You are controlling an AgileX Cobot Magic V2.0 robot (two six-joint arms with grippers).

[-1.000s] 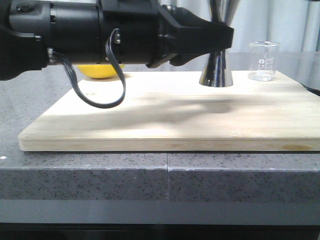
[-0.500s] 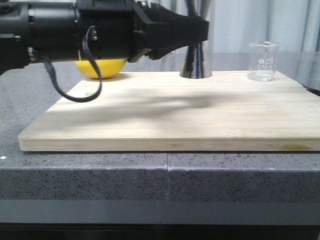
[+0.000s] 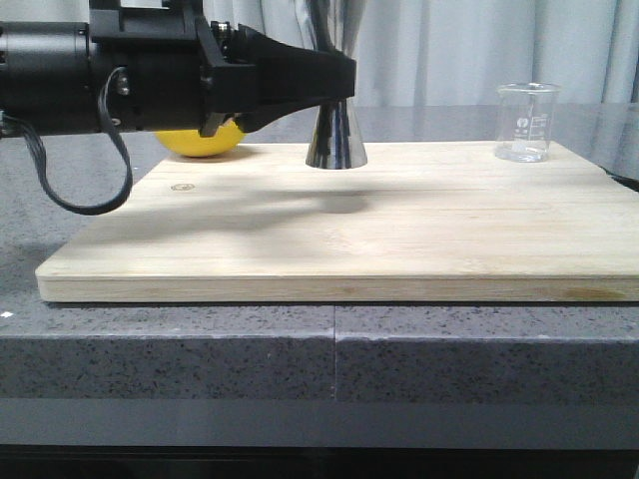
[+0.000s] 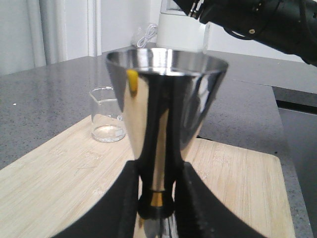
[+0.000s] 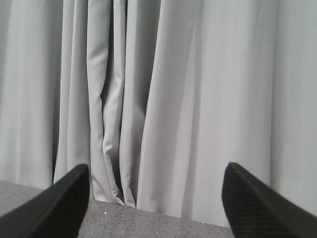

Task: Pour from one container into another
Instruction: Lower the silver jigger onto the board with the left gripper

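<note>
My left gripper point(image 3: 337, 88) is shut on the narrow gold-banded waist of the steel hourglass jigger point(image 3: 335, 140), which is upright. It hangs just above the wooden board point(image 3: 419, 235), left of the middle, with its shadow on the wood beneath. In the left wrist view the jigger point(image 4: 166, 109) fills the centre between the black fingers point(image 4: 124, 198). The clear glass beaker point(image 3: 526, 122) stands on the board's far right corner and shows behind the jigger as the beaker point(image 4: 106, 121). My right gripper point(image 5: 153, 203) is open, holds nothing and faces the curtain.
A yellow bowl stands behind my left arm at the board's far left edge. The board rests on a grey speckled counter point(image 3: 329, 354). The right arm's black body point(image 4: 262, 22) shows beyond the board in the left wrist view.
My left gripper has carried the jigger leftward across the board, away from the beaker. The beaker and bowl have stayed put.
</note>
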